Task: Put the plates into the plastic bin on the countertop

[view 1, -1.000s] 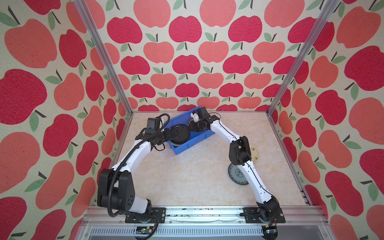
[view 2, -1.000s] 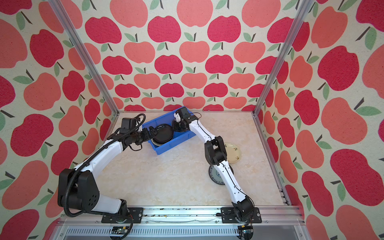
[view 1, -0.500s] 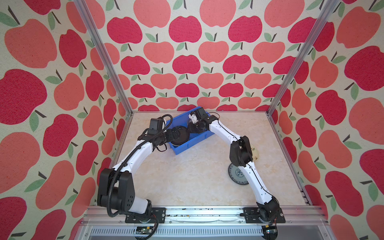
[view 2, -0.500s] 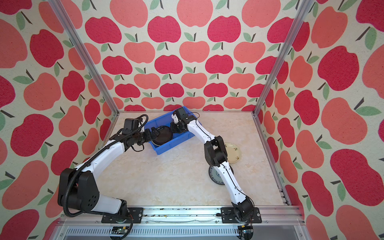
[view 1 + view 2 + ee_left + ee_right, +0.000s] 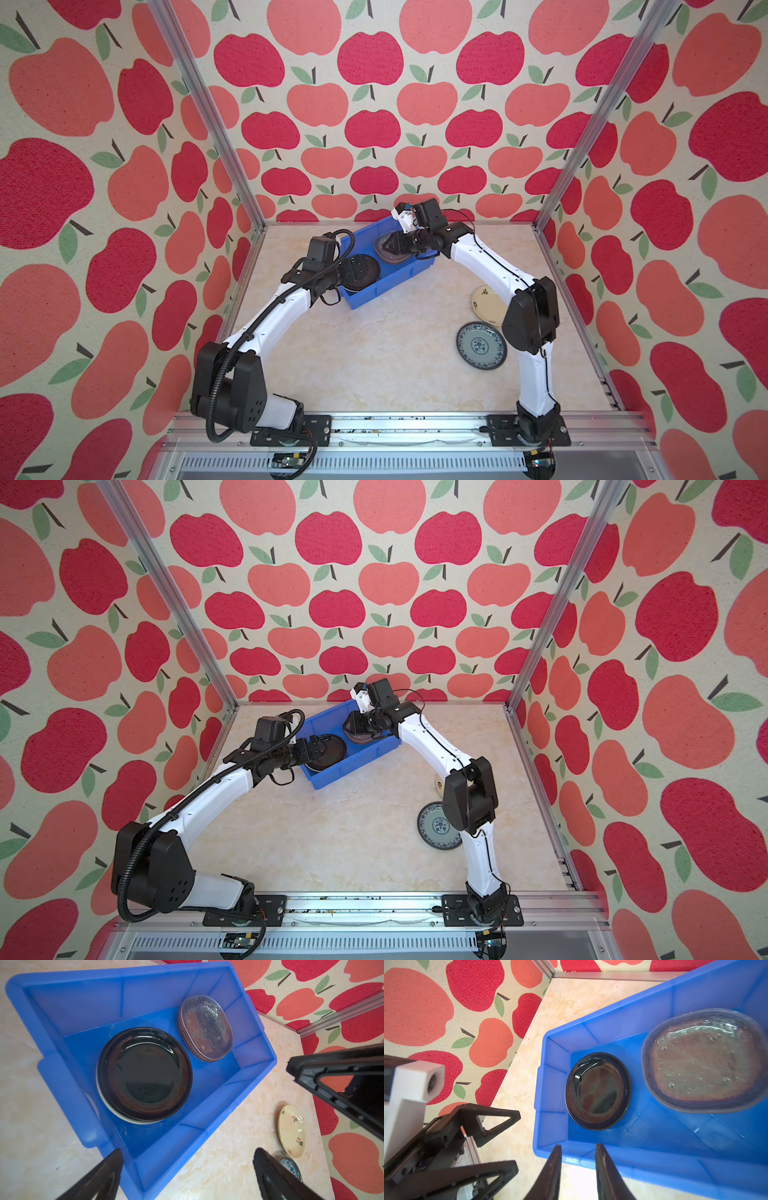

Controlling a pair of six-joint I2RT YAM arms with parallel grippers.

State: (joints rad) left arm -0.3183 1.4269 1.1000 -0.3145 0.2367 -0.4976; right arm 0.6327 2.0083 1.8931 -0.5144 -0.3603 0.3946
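The blue plastic bin (image 5: 386,291) (image 5: 62,1022) stands at the back of the countertop (image 5: 386,365). In it a glossy black plate (image 5: 143,1074) (image 5: 598,1091) lies on a white plate, beside a stack of brownish-purple plates (image 5: 205,1028) (image 5: 704,1059). My left gripper (image 5: 187,1159) (image 5: 360,272) hangs wide open over the bin's left end, holding nothing. Over the far right end, my right gripper (image 5: 578,1149) (image 5: 389,249) is narrowly open and empty. A cream plate (image 5: 487,305) (image 5: 292,1130) and a blue-white patterned plate (image 5: 481,345) (image 5: 436,827) lie on the countertop at the right.
Apple-patterned walls with aluminium posts close in the countertop on three sides. The right arm's elbow (image 5: 528,316) hangs over the two loose plates. The bin sits askew near the back wall, with both grippers close together above it.
The right gripper's jaws have parted a little and its wrist has risen toward the back wall. The left gripper has edged slightly further over the bin, still open.
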